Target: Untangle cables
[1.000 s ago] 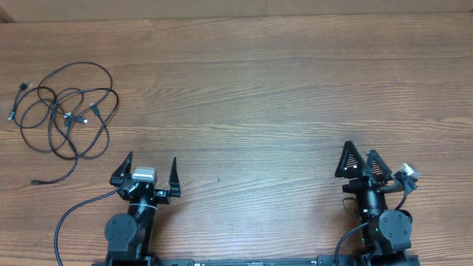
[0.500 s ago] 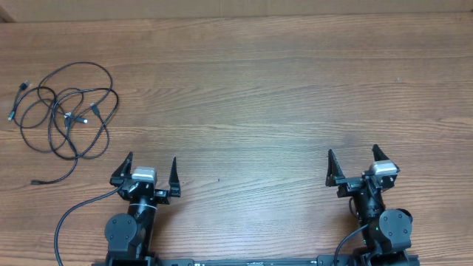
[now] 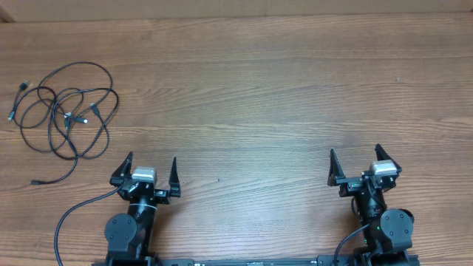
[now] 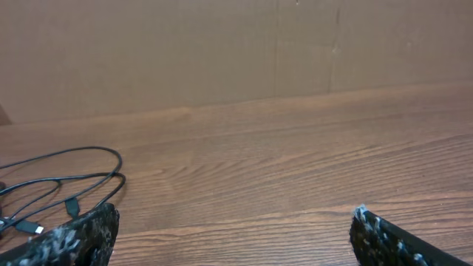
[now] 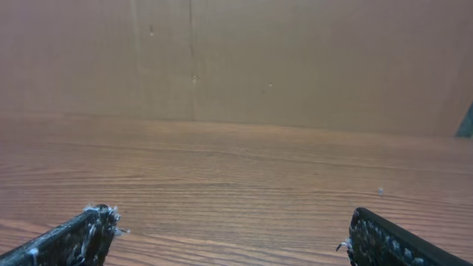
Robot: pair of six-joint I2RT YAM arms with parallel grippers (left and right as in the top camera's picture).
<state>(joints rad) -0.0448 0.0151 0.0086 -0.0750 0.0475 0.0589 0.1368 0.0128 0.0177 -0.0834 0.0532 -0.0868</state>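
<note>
The cables (image 3: 66,111) lie as a loose tangle of thin black loops with small plug ends at the table's far left. In the left wrist view part of the cables (image 4: 70,177) shows at the left edge, ahead of the left finger. My left gripper (image 3: 152,161) rests near the front edge, below and to the right of the tangle, open with nothing between its fingers (image 4: 81,233). Far to the right, my right gripper (image 3: 354,154) is open too, over bare wood, and its fingers (image 5: 384,240) hold nothing.
A thick black arm wire (image 3: 70,218) curves beside the left arm's base at the front left. A brown wall (image 4: 236,52) closes the table's far side. The wooden tabletop (image 3: 251,96) stretches between the arms.
The right gripper has turned from a sideways twist to point straight ahead, level with the left one. The left arm and the cables have not moved.
</note>
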